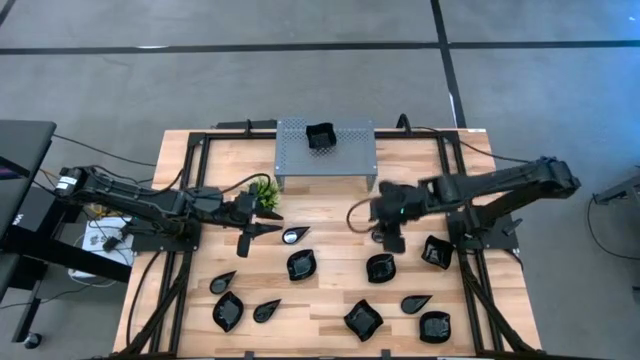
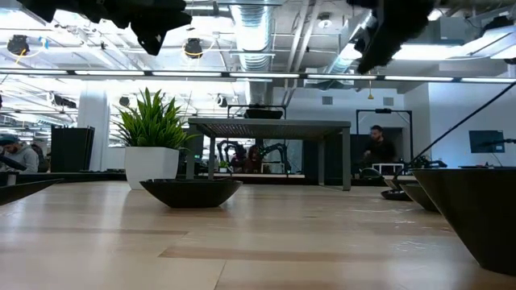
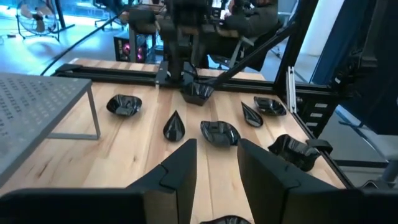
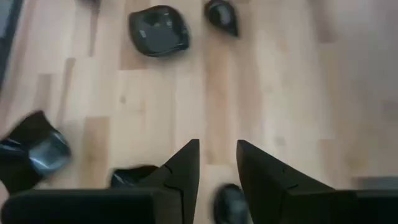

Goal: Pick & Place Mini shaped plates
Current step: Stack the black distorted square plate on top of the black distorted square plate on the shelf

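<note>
L gripper (image 1: 262,230) just beside plant (image 1: 265,190), fingers (image 3: 180,165) slightly apart, nothing held. R gripper (image 1: 392,240) above a small plate mid-table, fingers (image 4: 185,163) slightly apart, empty. One plate (image 1: 320,135) on stand (image 1: 350,150); other plates (image 1: 302,264) scattered across table (image 1: 330,205) front.

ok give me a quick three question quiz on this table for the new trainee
1. What do the left gripper and the right gripper hold?
2. True or false: one mini plate sits on top of the grey stand.
3. Which is closer to the plant? A) left gripper B) right gripper

Key: 1 nothing, both are open and empty; 2 true; 3 A
</note>
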`<state>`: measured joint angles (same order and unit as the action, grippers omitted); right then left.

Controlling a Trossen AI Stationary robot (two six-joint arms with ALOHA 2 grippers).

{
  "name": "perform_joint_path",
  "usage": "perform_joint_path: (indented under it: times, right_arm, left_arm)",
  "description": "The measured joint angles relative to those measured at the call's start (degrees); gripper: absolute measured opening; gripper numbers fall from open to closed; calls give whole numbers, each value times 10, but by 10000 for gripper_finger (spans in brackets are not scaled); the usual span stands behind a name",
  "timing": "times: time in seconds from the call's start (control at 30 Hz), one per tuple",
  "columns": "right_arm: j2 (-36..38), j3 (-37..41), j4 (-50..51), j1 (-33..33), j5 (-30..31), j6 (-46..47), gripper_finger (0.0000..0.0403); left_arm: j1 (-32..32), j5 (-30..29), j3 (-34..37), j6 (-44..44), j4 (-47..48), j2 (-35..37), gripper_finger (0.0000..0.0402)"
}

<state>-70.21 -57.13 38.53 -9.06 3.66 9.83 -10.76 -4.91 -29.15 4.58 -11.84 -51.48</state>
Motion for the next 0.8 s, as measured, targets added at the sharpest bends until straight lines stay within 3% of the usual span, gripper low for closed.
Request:
perform_joint_path:
  times: [0.13, 0.27, 0.5, 0.8]
  right_arm:
    - [-36, 15, -48, -48, 0, 67, 102]
    - [-90, 14, -125, -99, -17, 68, 102]
    - [-199, 14, -251, -154, -159, 63, 102]
    - [-276, 14, -291, -180, -163, 68, 102]
  left_arm:
    - [0, 0, 0, 0, 0, 0, 118]
    - [0, 0, 0, 0, -1, 0, 118]
    - [0, 0, 0, -9, -2, 0, 118]
    - [0, 0, 0, -9, -6, 0, 118]
